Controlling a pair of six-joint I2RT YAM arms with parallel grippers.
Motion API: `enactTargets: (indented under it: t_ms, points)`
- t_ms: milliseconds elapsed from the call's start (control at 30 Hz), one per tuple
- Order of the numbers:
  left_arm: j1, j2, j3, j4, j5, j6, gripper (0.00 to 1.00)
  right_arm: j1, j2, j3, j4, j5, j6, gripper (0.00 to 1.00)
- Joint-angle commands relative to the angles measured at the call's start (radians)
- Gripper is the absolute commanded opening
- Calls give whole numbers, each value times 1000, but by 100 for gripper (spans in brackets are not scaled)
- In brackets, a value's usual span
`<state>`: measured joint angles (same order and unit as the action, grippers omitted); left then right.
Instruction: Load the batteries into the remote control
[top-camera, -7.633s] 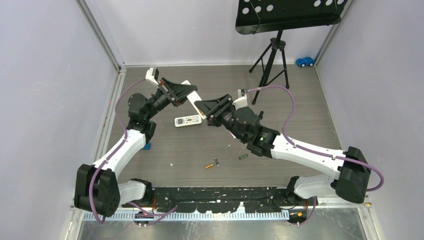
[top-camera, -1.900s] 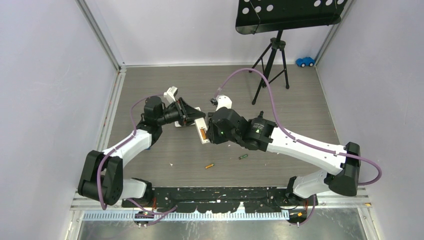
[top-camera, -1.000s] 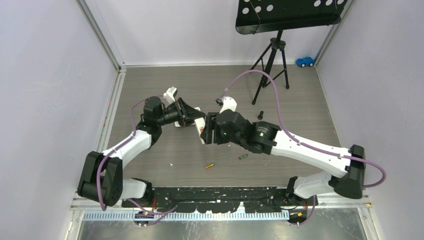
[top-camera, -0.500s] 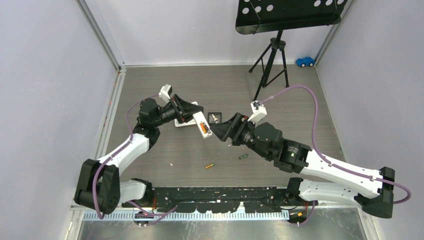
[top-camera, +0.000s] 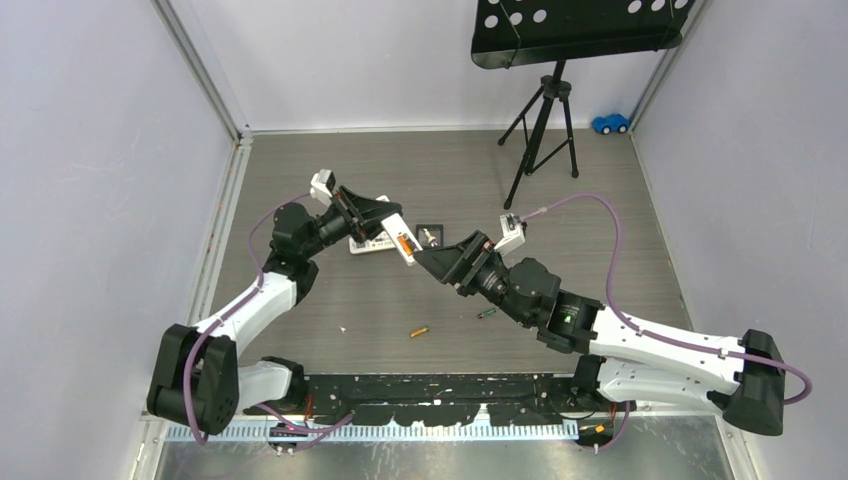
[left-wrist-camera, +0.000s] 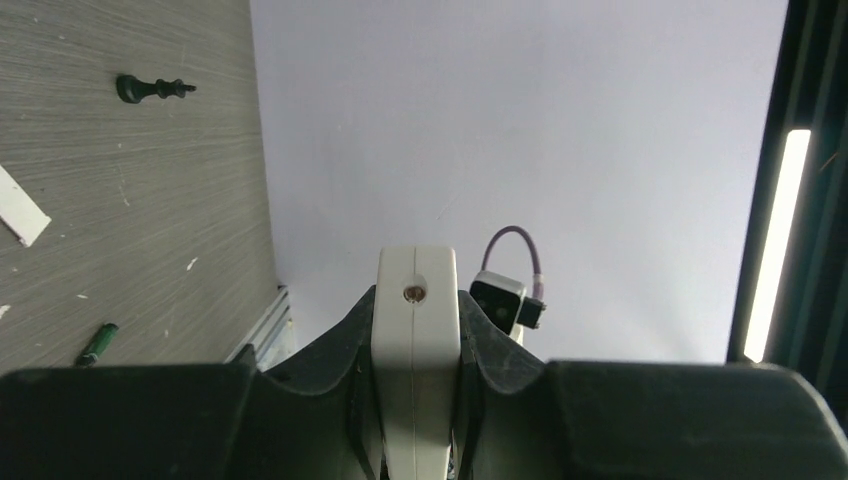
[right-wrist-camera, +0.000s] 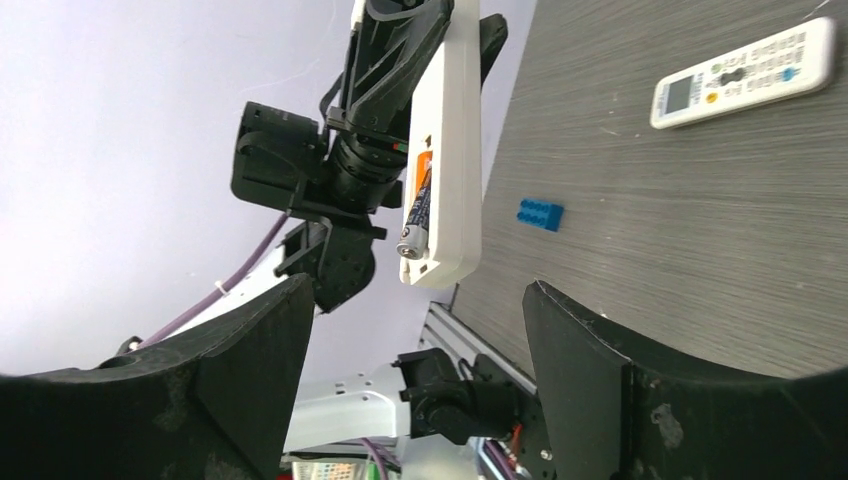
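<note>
The right gripper (top-camera: 433, 262), pressed to the remote control (right-wrist-camera: 455, 120) a second ago, is now drawn back just clear of it, with its jaws spread wide and nothing held. The remote control is kept off the table (top-camera: 600, 230), pinched at one end by the left gripper (top-camera: 382, 220). The shorter remote (right-wrist-camera: 745, 72) is partly covered from above. A dark battery (right-wrist-camera: 415, 215) is seated in the open compartment. Whether the orange beside it is a second battery cannot be told. An orange battery (top-camera: 419, 331) and a green battery (top-camera: 485, 313) are left on the table.

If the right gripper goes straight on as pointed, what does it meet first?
The right gripper would probably meet the remote control, open-bay end, held by the left gripper; depth unclear.
</note>
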<state>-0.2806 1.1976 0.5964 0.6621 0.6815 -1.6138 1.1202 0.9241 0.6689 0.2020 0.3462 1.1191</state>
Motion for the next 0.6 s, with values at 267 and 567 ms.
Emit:
enactTargets:
  t_ms: [267,567]
  points:
    - [6,-8,-36,175,-35,-172,0,6,64,-18,259,25,109,73]
    - [6,-47,-33,82,-27,-184,0,6,108,-40,360,52,117,54]
